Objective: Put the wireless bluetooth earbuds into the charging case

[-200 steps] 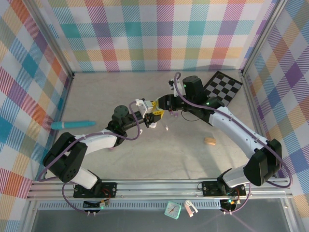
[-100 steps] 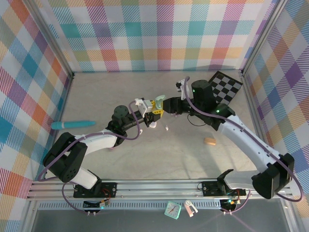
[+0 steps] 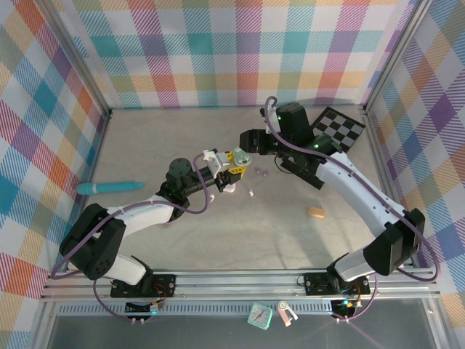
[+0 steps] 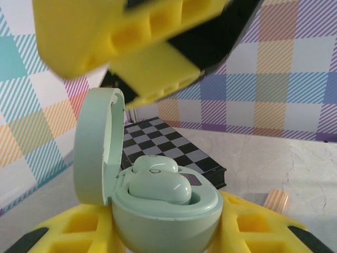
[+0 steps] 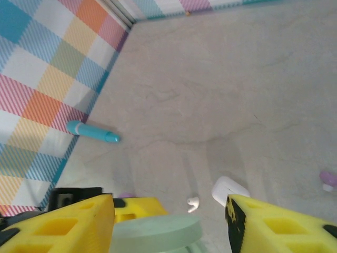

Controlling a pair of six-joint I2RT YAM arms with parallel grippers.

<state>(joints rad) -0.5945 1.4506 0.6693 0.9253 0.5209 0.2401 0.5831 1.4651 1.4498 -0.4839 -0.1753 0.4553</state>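
1. The mint case (image 4: 166,216) is clamped in the left pincer (image 3: 232,166) and held above the desk (image 5: 237,79), with its lid (image 4: 95,153) swung open.
2. Both mint buds (image 4: 158,187) are seen seated in the case, so the inserting of this pair is judged done.
3. The right pincer (image 5: 169,211) is held with its jaws apart, one finger to each side of the lid's edge, and nothing is carried in it.
4. The buds thus lie within the left pincer's grip and just below the right pincer.
5. The next move is judged to be closing the lid. A light push toward the case is called for while the case is held steady.
6. A white bud (image 5: 193,203) and a white case (image 5: 230,190) lie near each other on the desk. A lilac bud (image 5: 328,179) lies farther off, so more pairs may be left to seat.
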